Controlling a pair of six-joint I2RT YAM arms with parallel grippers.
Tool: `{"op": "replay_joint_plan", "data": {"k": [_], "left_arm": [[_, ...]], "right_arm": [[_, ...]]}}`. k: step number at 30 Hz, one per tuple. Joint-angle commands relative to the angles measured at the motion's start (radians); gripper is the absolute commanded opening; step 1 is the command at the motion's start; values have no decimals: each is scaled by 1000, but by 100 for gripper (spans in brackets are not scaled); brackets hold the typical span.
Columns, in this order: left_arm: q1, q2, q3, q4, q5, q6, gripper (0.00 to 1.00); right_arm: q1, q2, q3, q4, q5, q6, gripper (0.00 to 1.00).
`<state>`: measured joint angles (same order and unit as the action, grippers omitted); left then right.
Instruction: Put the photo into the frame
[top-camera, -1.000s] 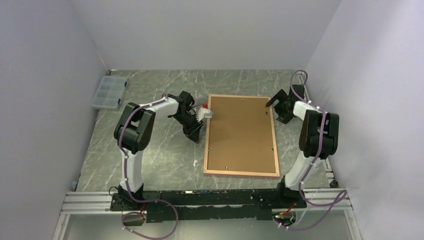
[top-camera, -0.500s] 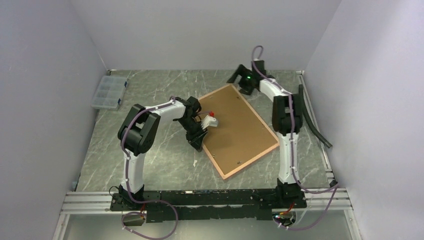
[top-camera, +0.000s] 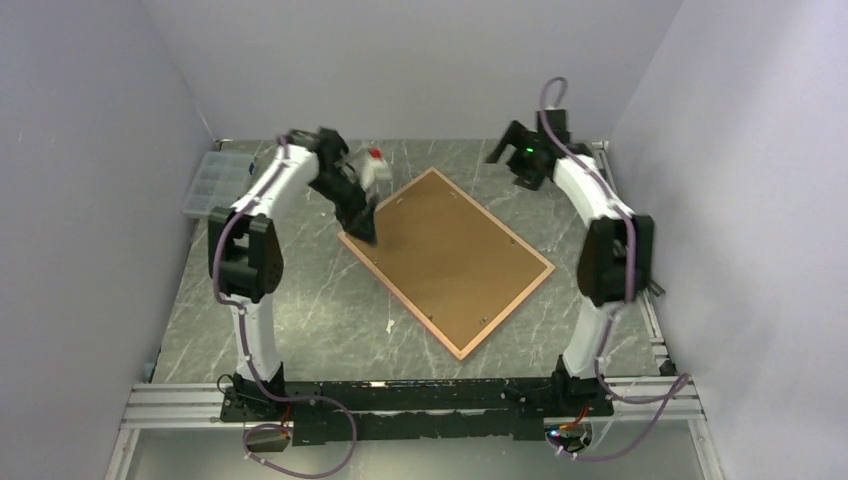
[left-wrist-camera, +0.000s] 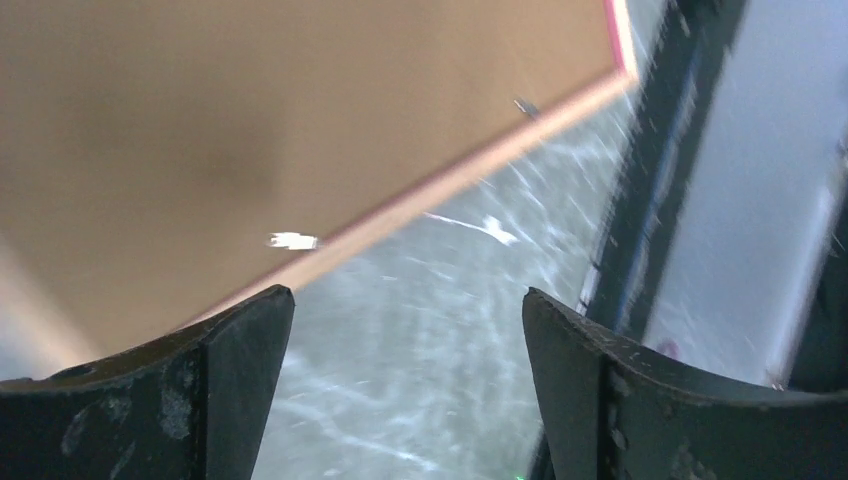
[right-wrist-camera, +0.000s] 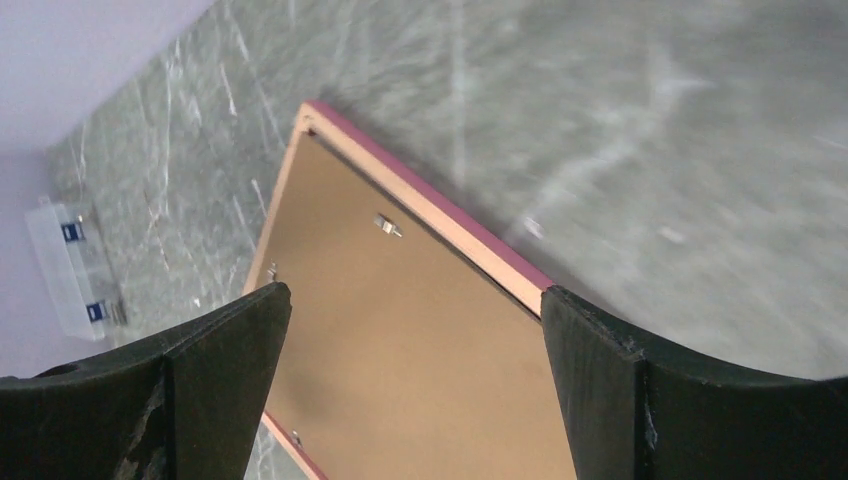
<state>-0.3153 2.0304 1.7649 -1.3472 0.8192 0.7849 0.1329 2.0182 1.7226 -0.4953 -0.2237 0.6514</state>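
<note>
frame (top-camera: 445, 260) back-up, skewed on table (top-camera: 300, 300), left tool (left-wrist-camera: 405, 300) spread, empty, right tool (right-wrist-camera: 412, 295) spread, empty

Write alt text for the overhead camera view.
A large picture frame lies back up, turned diagonally on a grey marbled table. The left gripper hangs open over its left corner, the right gripper open beyond its far-right edge; a clear compartment box sits at the table's left edge.
</note>
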Motion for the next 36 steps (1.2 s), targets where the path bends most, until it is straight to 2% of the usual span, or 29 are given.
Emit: {"op": "replay_joint_plan", "data": {"k": [1,3,6,10,12,17,23,29,36], "left_arm": [[134,42,237,87,56,-164,90],[168,107,314,216,6,-262,94],[194,230,429,364,-45,-369,95],[203,431,659,383,-89,-473,95],[207,507,712,370,-94,-502,95],[231,498,561,498,-64,-568,92],[232,509,495,469,17,-567,75],[230,453,336,410,60,-474,65],[205,336,133,251,70,-279,55]], "right_arm": [[-38,-305,-302,-29,109,43,100],[-47,-425,-474,-35,116,67,100],[-54,-601,-683,-39,113,103,100],[-68,-756,-865,-70,37,141,100],[-69,-819,-927,-101,15,147,100],[-70,-914,-1070,-127,-21,165,100],[-74,-869,-1147,-12,-78,178,100],[-98,-745,-1076,83,-101,136,100],[-111,-601,-904,85,-99,62,100]]}}
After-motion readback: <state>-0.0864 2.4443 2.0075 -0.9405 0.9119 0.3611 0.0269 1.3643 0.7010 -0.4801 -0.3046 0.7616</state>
